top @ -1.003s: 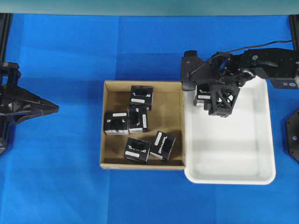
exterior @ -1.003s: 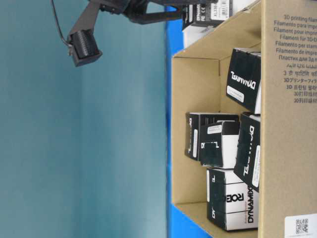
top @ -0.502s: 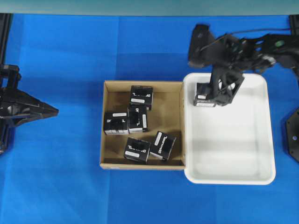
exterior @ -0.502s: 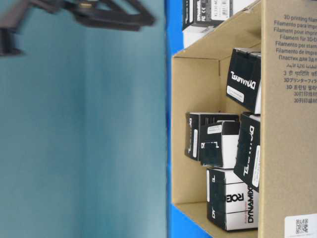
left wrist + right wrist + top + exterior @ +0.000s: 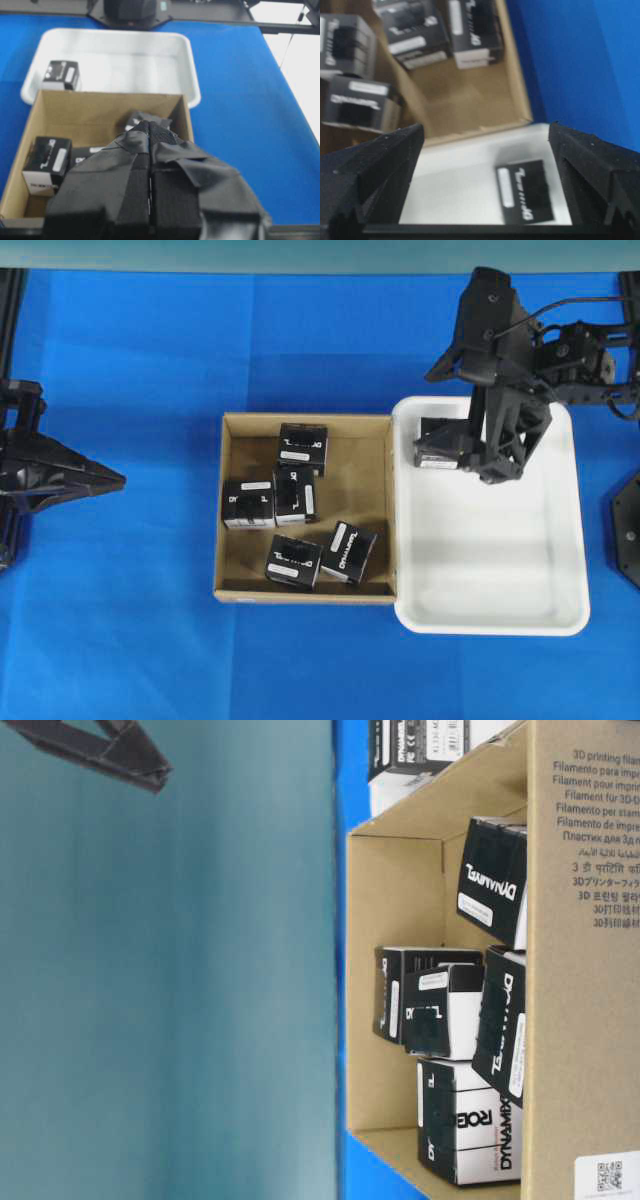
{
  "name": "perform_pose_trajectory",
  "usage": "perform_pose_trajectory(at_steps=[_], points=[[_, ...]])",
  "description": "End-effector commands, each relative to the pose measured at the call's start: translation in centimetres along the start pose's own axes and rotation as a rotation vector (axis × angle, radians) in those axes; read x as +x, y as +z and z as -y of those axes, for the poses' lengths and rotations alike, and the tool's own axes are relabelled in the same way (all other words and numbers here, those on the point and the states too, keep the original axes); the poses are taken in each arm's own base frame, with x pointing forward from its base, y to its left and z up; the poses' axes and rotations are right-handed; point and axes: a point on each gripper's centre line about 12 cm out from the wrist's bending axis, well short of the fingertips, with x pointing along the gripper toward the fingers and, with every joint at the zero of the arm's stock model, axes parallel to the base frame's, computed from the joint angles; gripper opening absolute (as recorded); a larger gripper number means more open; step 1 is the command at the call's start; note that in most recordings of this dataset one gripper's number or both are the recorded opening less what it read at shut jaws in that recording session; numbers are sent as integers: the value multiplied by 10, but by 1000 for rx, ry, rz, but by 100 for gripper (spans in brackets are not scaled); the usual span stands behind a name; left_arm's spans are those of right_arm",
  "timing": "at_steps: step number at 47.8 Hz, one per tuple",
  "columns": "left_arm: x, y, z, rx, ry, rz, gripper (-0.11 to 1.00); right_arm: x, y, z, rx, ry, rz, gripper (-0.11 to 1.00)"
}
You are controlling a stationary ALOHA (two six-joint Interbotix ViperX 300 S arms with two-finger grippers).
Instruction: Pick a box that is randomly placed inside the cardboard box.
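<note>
The right gripper (image 5: 500,465) hangs with jaws spread wide and empty above the white tray (image 5: 560,615), where one box (image 5: 438,444) lies flat in the corner nearest the cardboard box (image 5: 230,585) holding five more, while the left gripper (image 5: 105,478) waits, jaws closed.

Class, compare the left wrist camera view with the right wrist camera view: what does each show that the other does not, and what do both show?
Only the left wrist view shows the left gripper, its taped black fingers pressed shut, and the whole white plastic tray with its far rim.

Only the right wrist view shows the right gripper, its black fingers spread wide open with nothing between them.

Both show the shallow brown cardboard box holding small black cuboid cartons with white labels, the blue table cover, and one lone black carton lying in the tray.
</note>
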Motion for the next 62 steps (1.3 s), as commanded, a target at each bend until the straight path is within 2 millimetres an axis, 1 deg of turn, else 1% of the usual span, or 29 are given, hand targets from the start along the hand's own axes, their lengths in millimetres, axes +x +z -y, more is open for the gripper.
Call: perform_pose_trajectory(at_steps=[1,11,26,36,43,54,62], points=[[1,11,0,1,0,25,-7,-4,10,-6,-1,13,38,99],[1,12,1,2,-1,28,-7,-3,13,-8,-6,19,52,99],[1,12,0,1,0,28,-7,-5,23,-11,-10,23,130,99],[1,11,0,2,3,26,-7,-12,38,-23,-33,49,250,99],[0,12,-1,2,4,31,-7,-21,44,-32,-45,70,332,99],[0,12,-1,2,6,30,-7,-34,39,-42,-32,104,406,99],[0,12,-1,3,7,33,-7,-46,29,-46,-19,124,449,99]])
